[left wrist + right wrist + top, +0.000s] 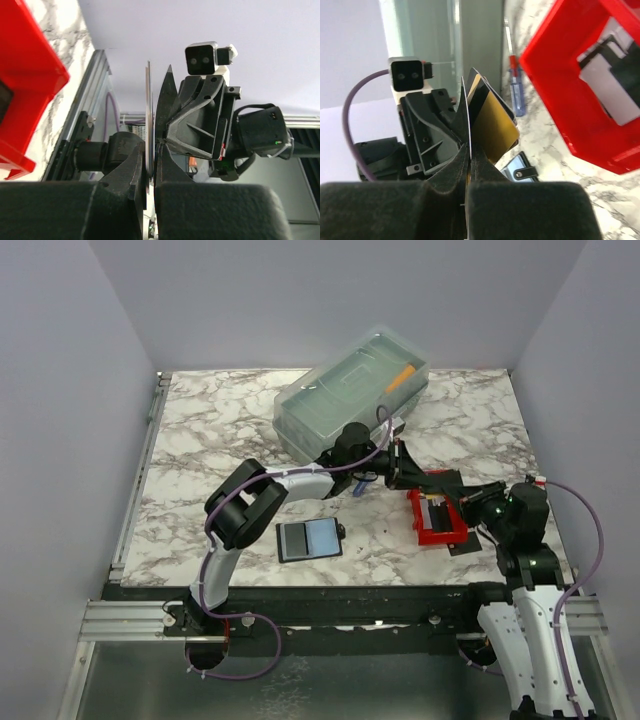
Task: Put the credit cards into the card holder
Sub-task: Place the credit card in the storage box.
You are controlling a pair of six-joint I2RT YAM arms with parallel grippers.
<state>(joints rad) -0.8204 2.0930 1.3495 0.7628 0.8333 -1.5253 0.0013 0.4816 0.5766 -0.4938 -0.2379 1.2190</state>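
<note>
Both grippers meet above the back part of the red bin, each shut on the same small fanned stack of credit cards (436, 480). In the right wrist view the stack shows a gold card (495, 127) with a dark stripe, a pale card edge and dark cards behind. In the left wrist view the cards (148, 110) are edge-on between my fingers. My left gripper (402, 466) (151, 147) grips from the left, my right gripper (468, 500) (469, 150) from the right. The black card holder (308, 539) lies open on the table in front, apart from both grippers; it also shows in the right wrist view (520, 169).
A red plastic bin (436, 520) with dark and white items sits right of the holder. A large clear lidded box (350, 395) stands at the back. A blue-and-red screwdriver (515, 87) lies beside the box. A dark flat piece (463, 545) lies right of the bin.
</note>
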